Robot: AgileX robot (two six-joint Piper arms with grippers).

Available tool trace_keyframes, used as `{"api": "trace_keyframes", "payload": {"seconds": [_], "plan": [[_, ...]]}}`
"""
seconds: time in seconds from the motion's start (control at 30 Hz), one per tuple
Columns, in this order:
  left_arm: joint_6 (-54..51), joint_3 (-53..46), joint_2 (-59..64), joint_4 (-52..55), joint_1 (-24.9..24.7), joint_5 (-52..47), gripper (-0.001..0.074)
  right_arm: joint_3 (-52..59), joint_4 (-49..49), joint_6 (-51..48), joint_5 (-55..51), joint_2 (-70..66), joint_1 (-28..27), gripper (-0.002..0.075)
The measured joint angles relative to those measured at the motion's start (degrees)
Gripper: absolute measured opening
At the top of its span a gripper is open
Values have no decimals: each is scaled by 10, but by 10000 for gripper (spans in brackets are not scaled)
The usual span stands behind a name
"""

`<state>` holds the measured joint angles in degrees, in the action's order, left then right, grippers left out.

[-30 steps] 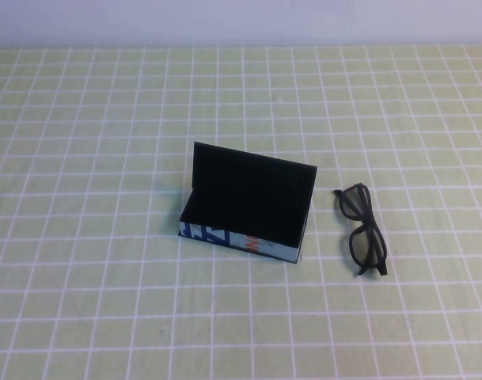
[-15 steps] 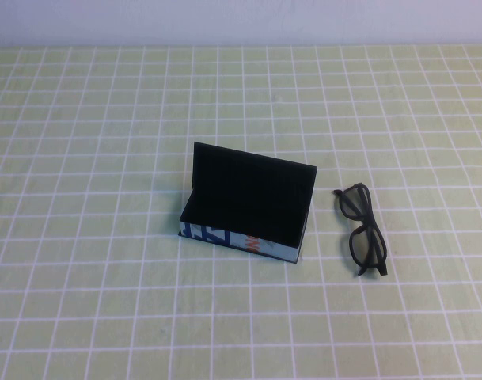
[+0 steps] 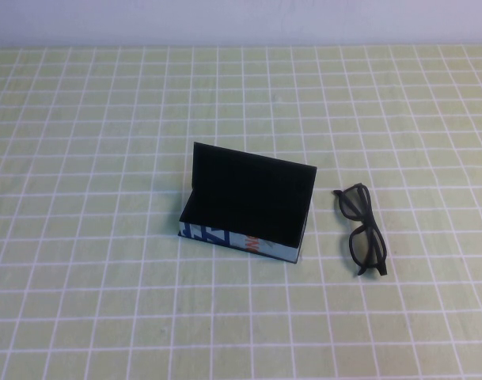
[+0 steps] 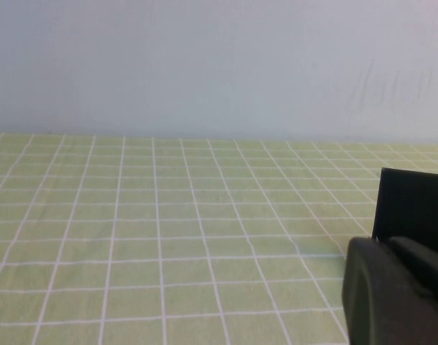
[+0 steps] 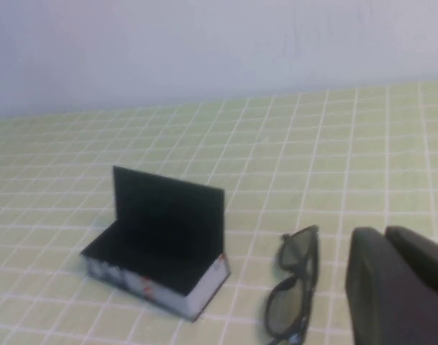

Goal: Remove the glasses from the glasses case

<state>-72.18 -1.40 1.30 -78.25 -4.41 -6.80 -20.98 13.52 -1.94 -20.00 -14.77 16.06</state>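
The glasses case stands open in the middle of the table, its black lid upright and its black lining bare. The black glasses lie folded on the cloth just right of the case, apart from it. Neither gripper shows in the high view. In the left wrist view my left gripper is shut and empty, near the case lid. In the right wrist view my right gripper is shut and empty, close beside the glasses, with the case further off.
A green cloth with a white grid covers the table. A pale wall runs along the far edge.
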Motion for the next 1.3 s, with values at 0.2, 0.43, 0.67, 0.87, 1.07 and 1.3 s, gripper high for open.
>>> {"api": "trace_keyframes", "payload": {"seconds": [0.2, 0.43, 0.67, 0.87, 1.07, 1.3], "plan": [[0, 0, 0, 0, 0, 0, -4, 61, -24, 0, 146, 11, -81, -16], [3, 0, 0, 0, 0, 0, -4, 181, -27, 0, 195, 106, -134, -18], [4, 0, 0, 0, 0, -1, -4, 226, -39, -2, 116, 152, -136, -18], [4, 0, 0, 0, 0, -1, -4, 226, -47, -12, 12, 152, -136, -18], [4, 0, 0, 0, 0, -1, -4, 226, -47, -14, 7, 152, -136, -18], [4, 0, 0, 0, 0, -1, -4, 226, -47, -14, 6, 152, -136, -18]]}}
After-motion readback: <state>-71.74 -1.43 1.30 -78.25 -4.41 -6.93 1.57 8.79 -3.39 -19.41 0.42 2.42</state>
